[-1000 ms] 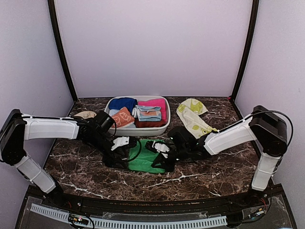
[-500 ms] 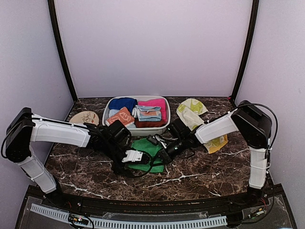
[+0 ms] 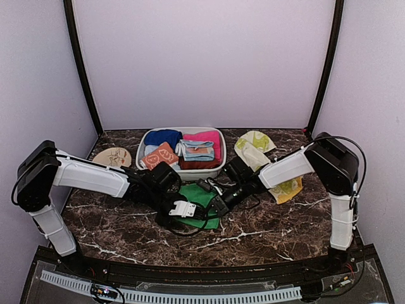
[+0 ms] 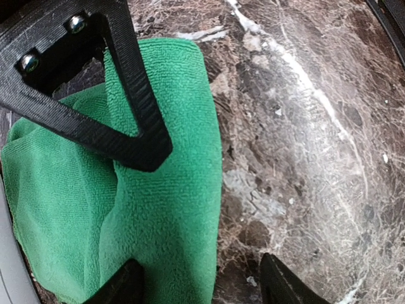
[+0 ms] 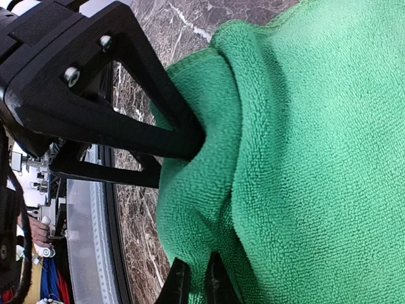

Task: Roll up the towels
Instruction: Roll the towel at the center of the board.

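Observation:
The plain green towel [image 3: 199, 195] lies bunched on the marble table, just in front of the basket. My right gripper [image 5: 197, 286] is shut on a fold of the green towel [image 5: 304, 158] at its near edge; from above, the right gripper [image 3: 216, 206] is at the cloth's right side. My left gripper [image 4: 202, 288] is open, one finger over the green towel [image 4: 158, 209] and the other over bare marble, straddling the cloth's edge. In the top view the left gripper [image 3: 187, 211] sits at the towel's front. The cream towel with yellow-green shapes [image 3: 255, 154] lies loose at the back right, partly under the right arm.
A white basket [image 3: 224, 155] at the back centre holds folded blue, pink and orange patterned cloths. A round tan disc [image 3: 114, 156] lies to its left. Both arms reach inward and nearly meet over the green towel.
The left gripper has slid right to the towel's front edge. The right arm has turned its gripper almost on the spot. The green towel is bunched smaller and sits about as far from the basket as before.

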Tool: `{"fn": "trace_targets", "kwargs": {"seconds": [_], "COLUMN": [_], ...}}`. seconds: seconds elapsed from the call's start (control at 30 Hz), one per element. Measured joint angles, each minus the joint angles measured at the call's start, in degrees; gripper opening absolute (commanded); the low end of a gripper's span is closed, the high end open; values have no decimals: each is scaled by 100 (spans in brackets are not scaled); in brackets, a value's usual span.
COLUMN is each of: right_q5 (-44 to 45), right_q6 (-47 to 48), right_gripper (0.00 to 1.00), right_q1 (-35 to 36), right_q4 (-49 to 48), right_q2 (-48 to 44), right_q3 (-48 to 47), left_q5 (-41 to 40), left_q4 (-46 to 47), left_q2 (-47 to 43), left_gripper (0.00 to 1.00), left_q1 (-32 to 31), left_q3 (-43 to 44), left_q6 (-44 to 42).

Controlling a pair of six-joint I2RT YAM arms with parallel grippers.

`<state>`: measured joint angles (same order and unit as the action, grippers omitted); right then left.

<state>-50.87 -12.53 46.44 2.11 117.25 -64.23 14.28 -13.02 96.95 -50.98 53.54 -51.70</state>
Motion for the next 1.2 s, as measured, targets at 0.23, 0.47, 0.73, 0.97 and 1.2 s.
{"fn": "trace_targets", "kwargs": {"seconds": [0.23,0.47,0.73,0.97,1.2], "right_q5": [-111,289,2059,3475,5289], "right_q6": [-125,-37,341,1447,2741], "right_gripper": [19,37,55,53,56], "right_q1": [-76,-160,-291,741,2787], "right_q4": [0,-46,-433,-1008,-658], "right_q2": [15,-516,-2343,-4076,-4109], "right_q3": [-17,378,1781,2992,2695], "left_q5": [-374,-538,-35,916,1698], "left_q4": [431,796,96,-1298,-2205], "left_q2": [238,350,498,597,997], "left_gripper": [33,0,0,0,0], "left_q1": [-20,-26,116,306,516], "left_q3": [0,24,485,988,1436], "left_q6": [-188,-140,96,446,695]}}
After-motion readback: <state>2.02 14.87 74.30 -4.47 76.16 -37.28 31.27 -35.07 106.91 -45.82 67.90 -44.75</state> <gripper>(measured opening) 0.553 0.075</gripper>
